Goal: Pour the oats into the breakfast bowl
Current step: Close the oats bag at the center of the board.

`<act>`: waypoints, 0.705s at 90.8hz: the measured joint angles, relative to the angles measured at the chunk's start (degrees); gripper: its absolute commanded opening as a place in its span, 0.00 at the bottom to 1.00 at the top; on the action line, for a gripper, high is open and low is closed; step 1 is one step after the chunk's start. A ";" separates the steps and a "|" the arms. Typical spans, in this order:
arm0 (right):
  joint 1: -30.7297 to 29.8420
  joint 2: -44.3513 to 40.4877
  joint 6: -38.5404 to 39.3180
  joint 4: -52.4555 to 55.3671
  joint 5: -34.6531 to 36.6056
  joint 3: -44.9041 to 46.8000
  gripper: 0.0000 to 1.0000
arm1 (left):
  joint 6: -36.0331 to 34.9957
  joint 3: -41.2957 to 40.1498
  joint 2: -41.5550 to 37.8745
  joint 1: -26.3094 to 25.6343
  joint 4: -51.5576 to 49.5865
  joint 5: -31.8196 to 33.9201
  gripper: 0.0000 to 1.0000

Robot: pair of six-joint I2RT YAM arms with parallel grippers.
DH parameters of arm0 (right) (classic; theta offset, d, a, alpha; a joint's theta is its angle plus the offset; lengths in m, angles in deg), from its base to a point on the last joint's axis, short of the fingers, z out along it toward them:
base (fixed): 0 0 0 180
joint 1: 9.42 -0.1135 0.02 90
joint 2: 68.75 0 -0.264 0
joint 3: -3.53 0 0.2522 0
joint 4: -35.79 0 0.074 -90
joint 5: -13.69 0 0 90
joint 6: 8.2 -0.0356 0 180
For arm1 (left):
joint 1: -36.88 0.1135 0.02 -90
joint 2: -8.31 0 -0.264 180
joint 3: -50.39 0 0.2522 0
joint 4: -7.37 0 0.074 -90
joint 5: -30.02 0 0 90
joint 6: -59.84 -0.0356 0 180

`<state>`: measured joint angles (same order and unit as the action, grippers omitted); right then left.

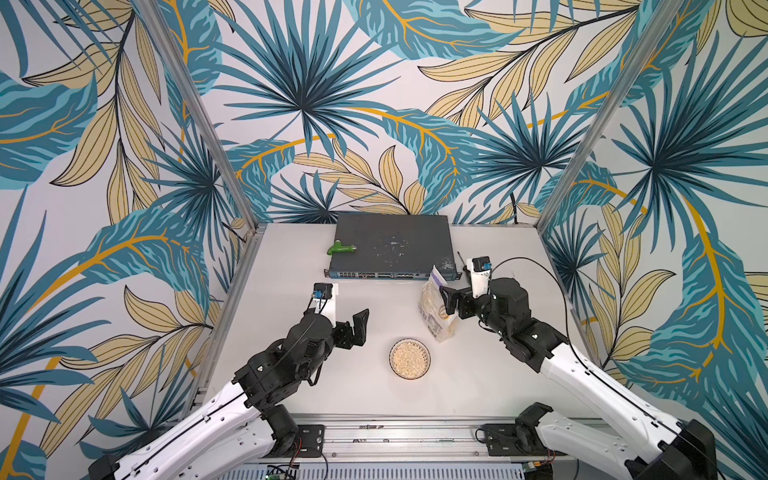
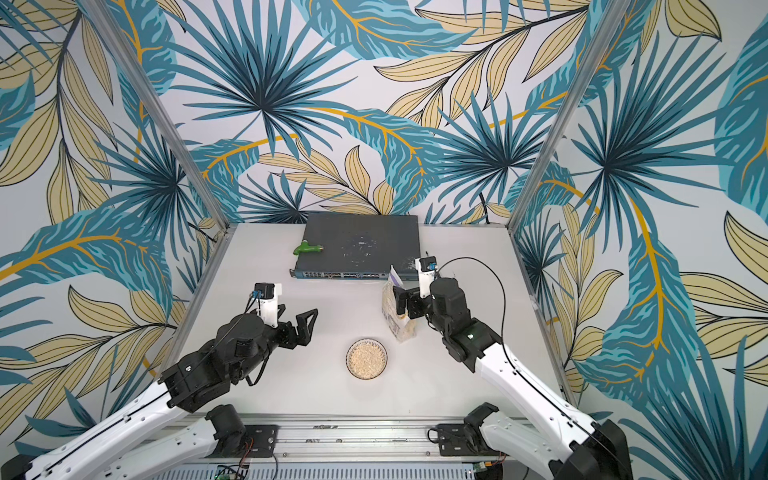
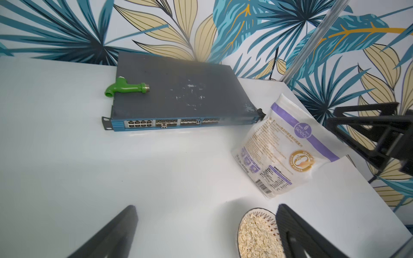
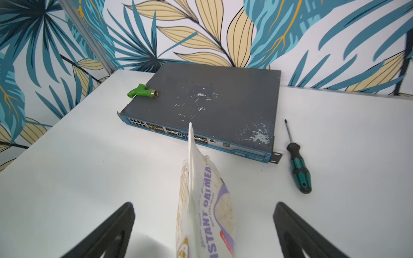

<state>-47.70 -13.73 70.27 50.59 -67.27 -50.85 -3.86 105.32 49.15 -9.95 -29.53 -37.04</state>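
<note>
Right wrist: right jaws wide open either side of standing oats pouch (image 4: 205, 201), left jaws open, empty; film looks soft, light, so pinch mid-body.

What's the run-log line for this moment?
phase: pour done | breakfast bowl: filled with oats | oats pouch: standing on table | right gripper: open, straddling pouch | left gripper: open, empty

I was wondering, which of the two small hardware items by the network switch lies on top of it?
The green tap fitting: it rests atop the network switch, while the screwdriver lies on the table beside it.
</note>
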 measured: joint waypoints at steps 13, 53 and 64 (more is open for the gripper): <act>-0.02 -9.46 1.51 -14.58 5.01 12.85 1.00 | -10.80 -1.66 0.28 0.39 8.50 6.56 1.00; 15.23 -4.22 4.59 -39.71 16.59 21.66 1.00 | -22.73 -11.50 10.75 24.11 27.78 12.28 1.00; 25.86 0.11 2.12 -45.94 13.40 23.28 1.00 | -23.52 -14.91 15.04 29.07 33.29 9.86 1.00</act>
<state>-21.85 -13.62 72.39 4.65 -53.88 -27.57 -27.37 90.41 64.19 19.12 3.76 -27.18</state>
